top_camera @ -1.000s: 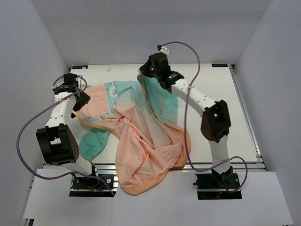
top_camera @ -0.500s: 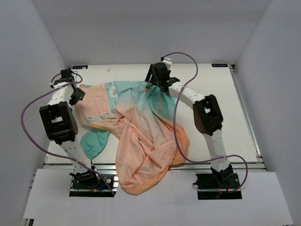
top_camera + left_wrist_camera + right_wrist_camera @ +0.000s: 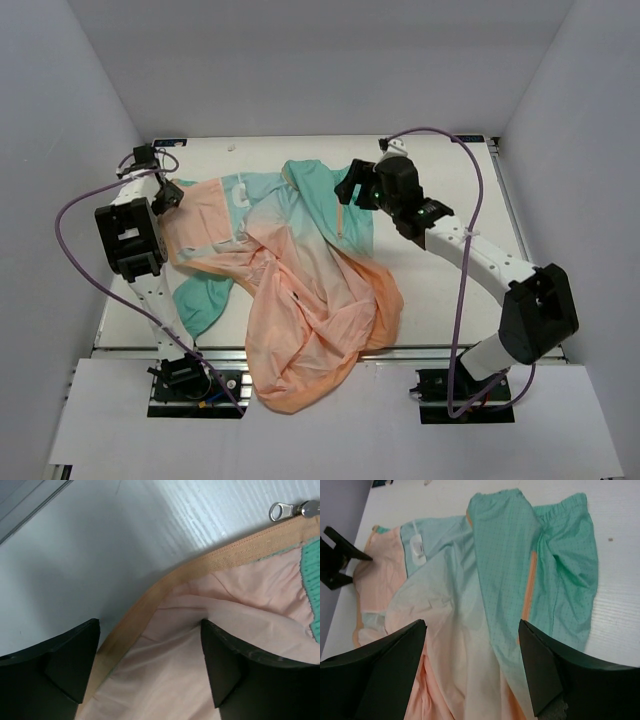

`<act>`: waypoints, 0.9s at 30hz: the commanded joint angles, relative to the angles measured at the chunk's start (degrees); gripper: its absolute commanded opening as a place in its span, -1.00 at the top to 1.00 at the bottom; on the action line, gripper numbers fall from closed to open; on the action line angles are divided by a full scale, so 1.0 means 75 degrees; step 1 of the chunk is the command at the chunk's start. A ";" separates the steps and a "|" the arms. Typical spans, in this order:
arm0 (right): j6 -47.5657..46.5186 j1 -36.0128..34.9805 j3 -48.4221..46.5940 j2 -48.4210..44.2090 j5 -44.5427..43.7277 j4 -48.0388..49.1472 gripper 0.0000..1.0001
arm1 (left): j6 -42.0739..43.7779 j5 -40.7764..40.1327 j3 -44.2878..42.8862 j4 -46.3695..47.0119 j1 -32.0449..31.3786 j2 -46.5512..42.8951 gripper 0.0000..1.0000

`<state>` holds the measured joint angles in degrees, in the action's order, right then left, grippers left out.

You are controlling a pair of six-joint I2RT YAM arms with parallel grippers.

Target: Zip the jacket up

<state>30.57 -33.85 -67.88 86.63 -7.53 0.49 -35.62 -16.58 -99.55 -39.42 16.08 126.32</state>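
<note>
The right pincer (image 3: pixel 471 630) is hovering with black fingers (image 3: pixel 380 670) spread wide over the thin, crinkly peach-and-teal jacket (image 3: pixel 500 565), which is lying rumpled on the white surface (image 3: pixel 615 555).

You have the jacket (image 3: pixel 290 280) heaped across the middle of the table (image 3: pixel 260 155), its near fold hanging over the front edge between the two arm bases. At its far-left corner is the left gripper (image 3: pixel 166 197): one finger over bare table, the other over cloth, with the hem running between them. The zipper pull (image 3: pixel 278 511) lies on the table just outside that hem. The right gripper (image 3: pixel 349 186) is over the far-right flap; contact unclear from these views.
</note>
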 commanded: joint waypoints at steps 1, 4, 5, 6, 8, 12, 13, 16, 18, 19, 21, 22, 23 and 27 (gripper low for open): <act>-0.0278 -0.0022 0.0261 -0.0428 0.0372 0.0017 -0.60 | 0.0272 -0.0156 -0.0613 -0.0111 0.0083 0.0102 -0.77; -0.0372 -0.0022 0.0401 -0.0686 0.0161 -0.0054 -0.60 | 0.0237 -0.0017 -0.0731 -0.0240 0.0083 0.0348 -0.40; -0.0407 -0.0022 0.0402 -0.0734 0.0137 -0.0077 -0.60 | 0.0225 0.0053 -0.0731 -0.0252 0.0083 0.0383 -0.03; -0.0442 -0.0022 0.0402 -0.0781 0.0125 -0.0321 -0.60 | 0.0202 0.0077 -0.0766 -0.0380 0.0083 0.0407 0.22; -0.0547 -0.0011 0.0344 -0.0840 0.0148 -0.0697 -0.60 | 0.0097 0.0218 -0.0778 -0.0439 0.0083 0.0302 0.76; -0.0607 -0.0022 0.0495 -0.0910 0.0266 -0.1073 -0.60 | 0.0026 0.0289 -0.0556 -0.0206 0.0048 -0.0318 0.91; -0.0618 -0.0022 0.0530 -0.0933 0.0300 -0.1120 -0.60 | 0.0026 0.0254 -0.0532 -0.0182 0.0013 -0.0459 0.91; -0.0630 -0.0022 0.0718 -0.1003 0.0348 -0.1366 -0.60 | 0.0038 0.0078 -0.0543 -0.0182 -0.0244 -0.0963 0.93; -0.0607 -0.0022 0.0893 -0.1074 0.0394 -0.1425 -0.60 | 0.0108 -0.0004 -0.0590 -0.0228 -0.0712 -0.1291 0.93; -0.0618 -0.0022 0.0952 -0.1167 0.0395 -0.1448 -0.60 | 0.0155 -0.0086 -0.0660 -0.0240 -0.0957 -0.1350 0.91; -0.0607 -0.0022 0.1115 -0.1354 0.0383 -0.1483 -0.60 | 0.0109 -0.0656 -0.0998 -0.0589 -0.1766 -0.1340 0.89; -0.0618 -0.0022 0.1198 -0.1413 0.0348 -0.1495 -0.60 | 0.0062 -0.0846 -0.1546 -0.0731 -0.2012 -0.1235 0.89; -0.0619 -0.0022 0.1245 -0.1484 0.0301 -0.1518 -0.61 | -0.0206 -0.0941 -0.1946 -0.0941 -0.2687 -0.1083 0.89; -0.0443 -0.0022 0.1526 -0.1916 0.0009 -0.1846 -0.61 | -0.0828 -0.0720 -0.3997 -0.1739 -0.3712 0.0297 0.90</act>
<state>26.76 -33.87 -57.36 75.88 -5.85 -12.08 -37.67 -21.34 -121.12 -47.27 -6.04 124.25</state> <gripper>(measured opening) 0.806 0.083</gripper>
